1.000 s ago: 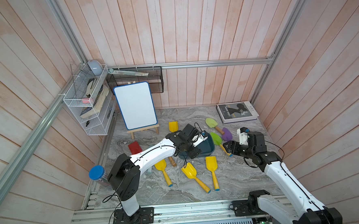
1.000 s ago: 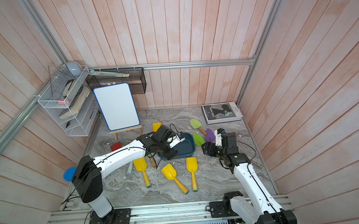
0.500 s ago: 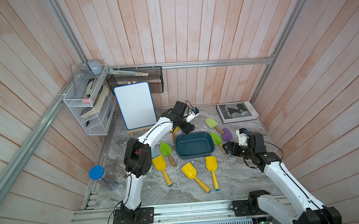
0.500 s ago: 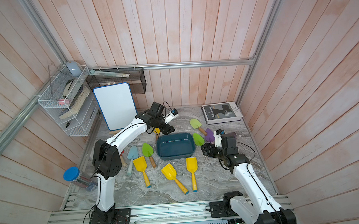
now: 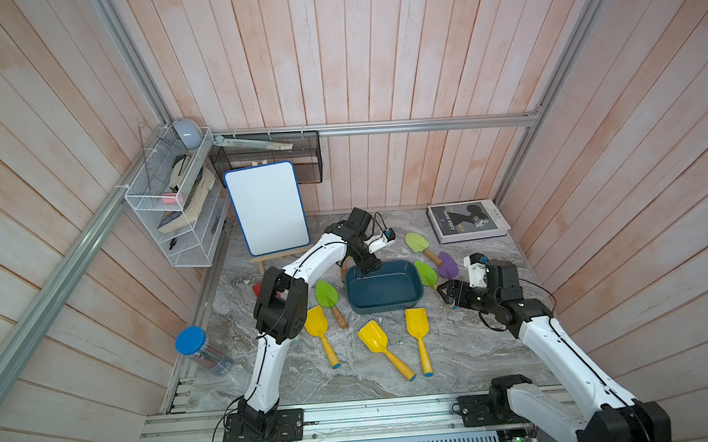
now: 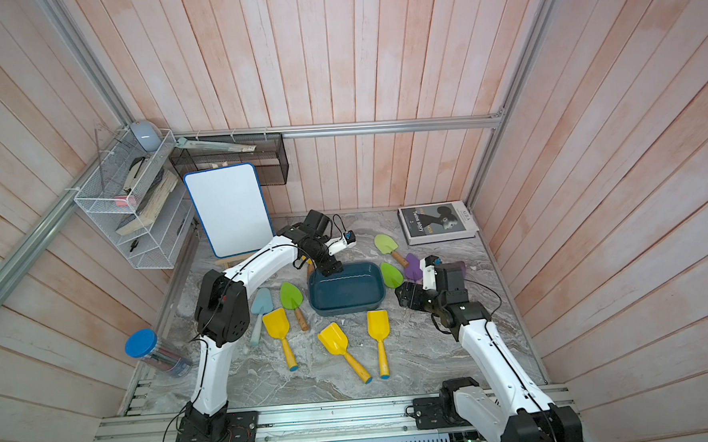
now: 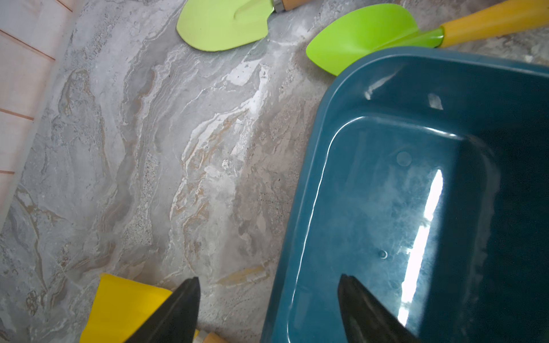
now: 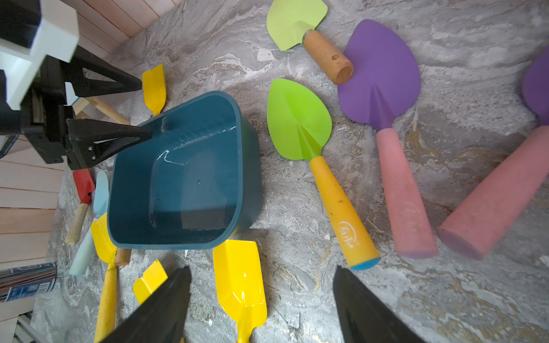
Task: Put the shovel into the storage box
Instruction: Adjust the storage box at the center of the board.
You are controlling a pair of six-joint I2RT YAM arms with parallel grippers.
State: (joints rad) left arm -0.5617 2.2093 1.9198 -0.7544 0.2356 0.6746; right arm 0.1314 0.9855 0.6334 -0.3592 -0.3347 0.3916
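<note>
We note the left gripper spread wide and holding nothing. It sits at the back corner of the storage box on the left arm's side: in the left wrist view one finger hangs over the box's floor, the other over the marble table outside the rim, beside a yellow shovel. Whether either finger touches the rim we cannot tell.

The right gripper is likewise parted and bare, over the table off the box's opposite short side. Near it lies the bright green shovel, blade just beside the box wall, yellow handle pointing toward the gripper. A purple shovel lies alongside it.

Every shovel we see rests on the table, outside the box. In front of the box: the middle yellow shovel, flanked by two more.
</note>
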